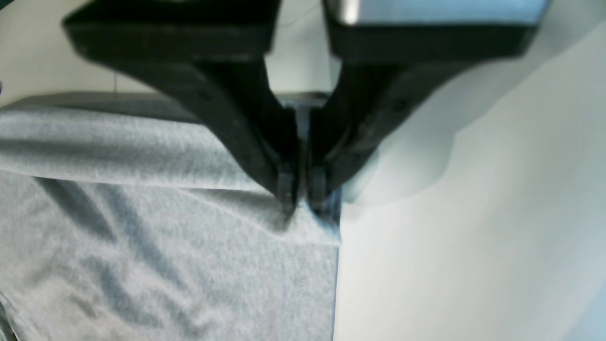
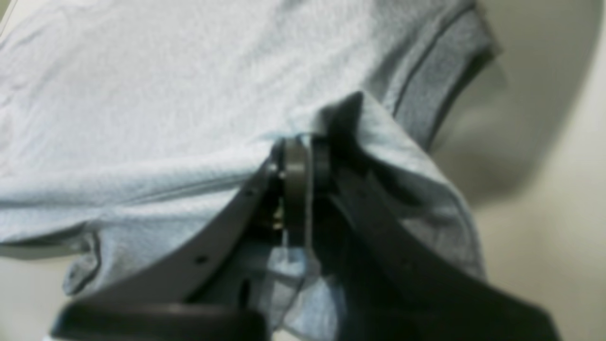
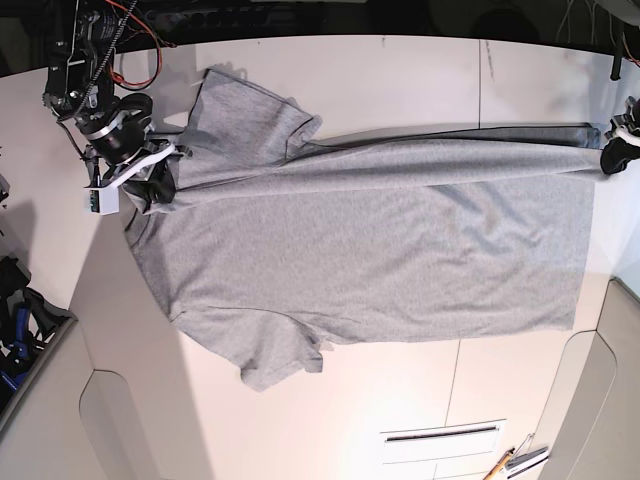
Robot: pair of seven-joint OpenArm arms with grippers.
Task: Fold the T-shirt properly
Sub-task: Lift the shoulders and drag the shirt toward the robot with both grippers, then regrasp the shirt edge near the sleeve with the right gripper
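Observation:
The heather-grey T-shirt [image 3: 380,250] lies spread on the white table [image 3: 400,80], neck end at the left, hem at the right, plain side up. Its far long edge is lifted into a taut fold running between both grippers. My left gripper [image 3: 603,158] is at the right end, shut on the hem corner; in the left wrist view its fingertips [image 1: 300,199] pinch the cloth [image 1: 165,246]. My right gripper [image 3: 165,180] is at the left end by the shoulder, shut on a bunch of cloth [image 2: 142,94], with its tips [image 2: 303,151] buried in the fabric.
Red cables [image 3: 140,50] hang at the back left behind the right arm. A drawer handle [image 3: 440,434] and a small tool [image 3: 510,462] sit beyond the table's near edge. Blue and black gear [image 3: 15,340] stands at the far left.

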